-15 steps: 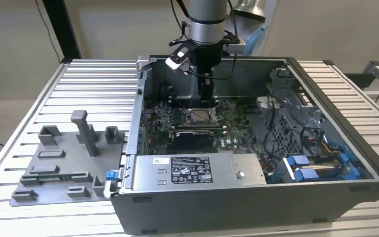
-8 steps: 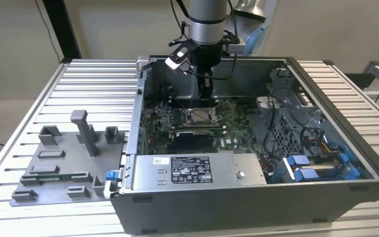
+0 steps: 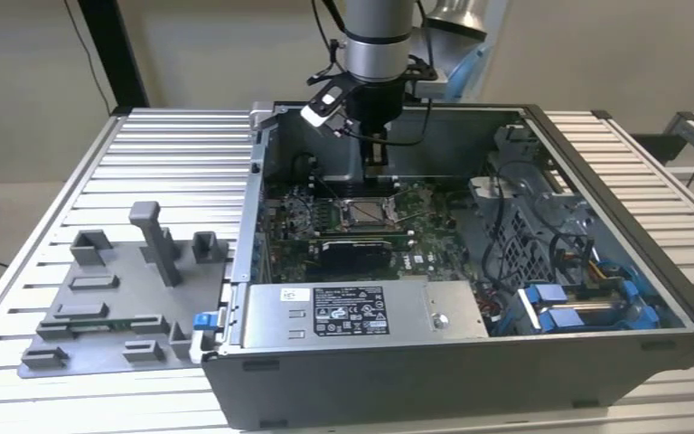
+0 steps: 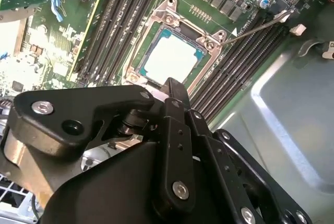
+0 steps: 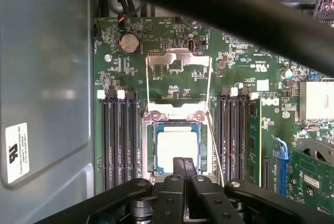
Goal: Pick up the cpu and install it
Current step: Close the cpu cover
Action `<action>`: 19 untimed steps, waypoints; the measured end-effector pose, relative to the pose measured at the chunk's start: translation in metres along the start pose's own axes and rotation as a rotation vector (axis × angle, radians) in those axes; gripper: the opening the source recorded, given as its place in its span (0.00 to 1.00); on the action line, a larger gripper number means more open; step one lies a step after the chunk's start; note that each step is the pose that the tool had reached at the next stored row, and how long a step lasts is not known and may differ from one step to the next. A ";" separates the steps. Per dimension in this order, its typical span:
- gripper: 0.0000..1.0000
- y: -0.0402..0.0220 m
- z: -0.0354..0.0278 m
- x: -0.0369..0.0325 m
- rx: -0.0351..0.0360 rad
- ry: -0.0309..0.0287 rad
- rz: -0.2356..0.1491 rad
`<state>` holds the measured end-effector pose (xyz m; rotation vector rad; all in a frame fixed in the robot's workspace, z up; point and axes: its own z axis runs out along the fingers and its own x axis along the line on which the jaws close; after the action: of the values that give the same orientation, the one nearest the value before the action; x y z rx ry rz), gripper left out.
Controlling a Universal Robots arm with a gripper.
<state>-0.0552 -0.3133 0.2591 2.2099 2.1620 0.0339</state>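
cpu [image 5: 177, 148]: pale square metal, flat in socket [image 5: 172, 112] | jaws: pressed together, empty

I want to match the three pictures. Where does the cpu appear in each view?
Exterior view: inside the socket on the board, below the gripper; hard to make out there.
Second wrist view: the cpu is the pale square just beyond the gripper's tip.
First wrist view: pale square between the memory slots.
Shared landmark: the socket's metal frame around it.
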 end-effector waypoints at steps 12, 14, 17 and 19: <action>0.00 0.0188 0.0009 0.0003 0.0150 -0.0003 0.000; 0.00 0.0279 0.0014 0.0005 0.0220 -0.0005 0.000; 0.00 0.0415 0.0021 0.0008 0.0316 -0.0005 -0.001; 0.00 0.0506 0.0026 0.0010 0.0368 -0.0005 -0.001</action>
<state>-0.0045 -0.3135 0.2591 2.2282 2.1807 -0.0065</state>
